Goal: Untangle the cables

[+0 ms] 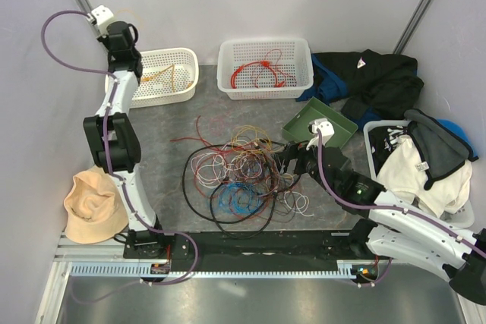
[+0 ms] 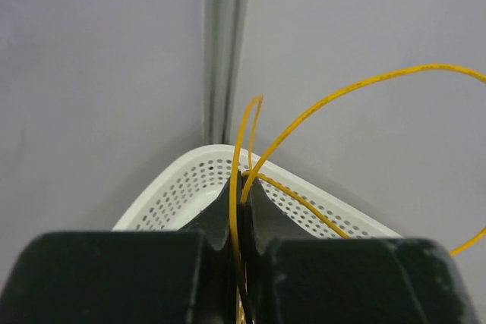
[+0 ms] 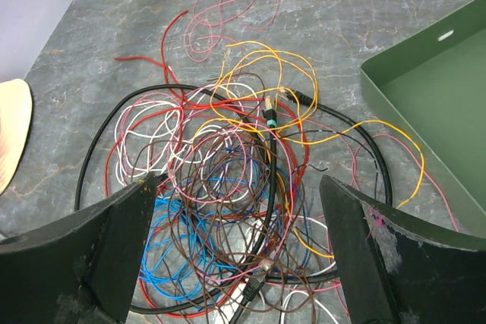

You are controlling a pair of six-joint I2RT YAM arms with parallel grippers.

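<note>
Mostly the cables (image 1: 239, 176) lie knotted on the tabletop (image 1: 175, 121), beneath the right jaws, spread wide and empty. Over the left basket (image 2: 182, 180), the left jaws pinch one yellow wire (image 2: 364, 81); release it low, so its springy loops settle inside.

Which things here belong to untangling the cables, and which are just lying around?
Job: cable tangle, yellow wire shut in left gripper, open right gripper, left basket and middle basket holding wires.
Lying about: tan hat, green tray, clothes pile.

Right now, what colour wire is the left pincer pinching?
A thin yellow wire; left wrist view shows best.
</note>
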